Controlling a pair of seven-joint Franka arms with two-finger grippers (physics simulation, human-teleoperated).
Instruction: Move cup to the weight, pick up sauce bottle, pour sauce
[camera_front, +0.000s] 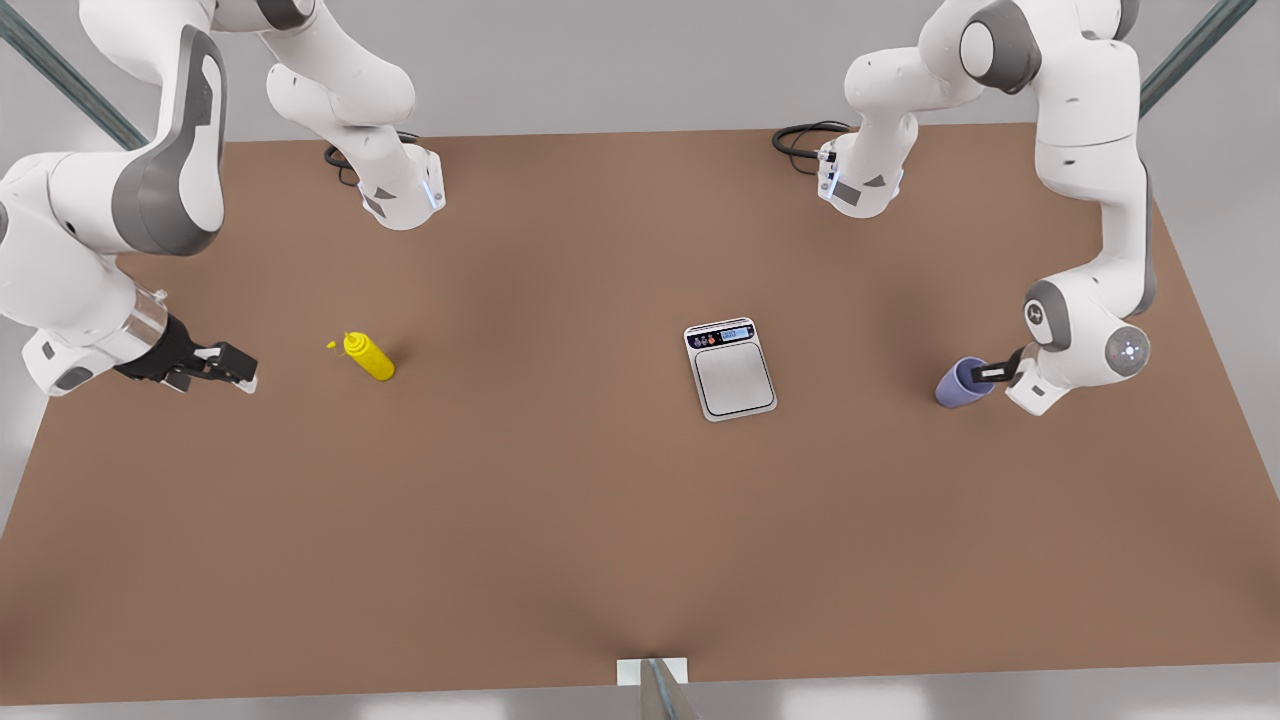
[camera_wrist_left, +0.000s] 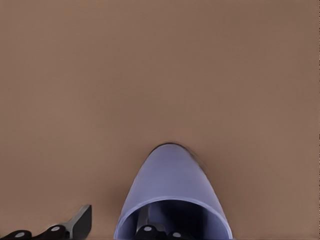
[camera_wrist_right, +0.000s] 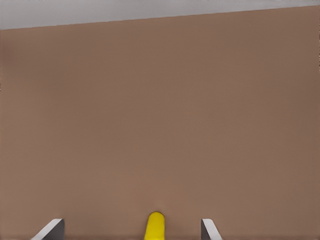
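The lavender-blue cup (camera_front: 956, 384) stands on the table at the front view's right. My left gripper (camera_front: 988, 373) is at its rim. In the left wrist view the cup (camera_wrist_left: 172, 185) is close up, with one finger (camera_wrist_left: 148, 230) inside it and the other finger (camera_wrist_left: 80, 222) outside, a gap away from the wall; the gripper (camera_wrist_left: 115, 227) is open. The silver weight (camera_front: 731, 368) lies mid-table with nothing on its plate. The yellow sauce bottle (camera_front: 369, 356) stands at the front view's left, and my open right gripper (camera_front: 238, 370) is short of it. The bottle (camera_wrist_right: 155, 226) lines up between its fingers.
Both arm bases (camera_front: 400, 195) (camera_front: 860, 185) stand at the far edge with black cables beside them. The brown table (camera_front: 560, 520) is bare across its near half. A small white bracket (camera_front: 652, 670) sits at the near edge.
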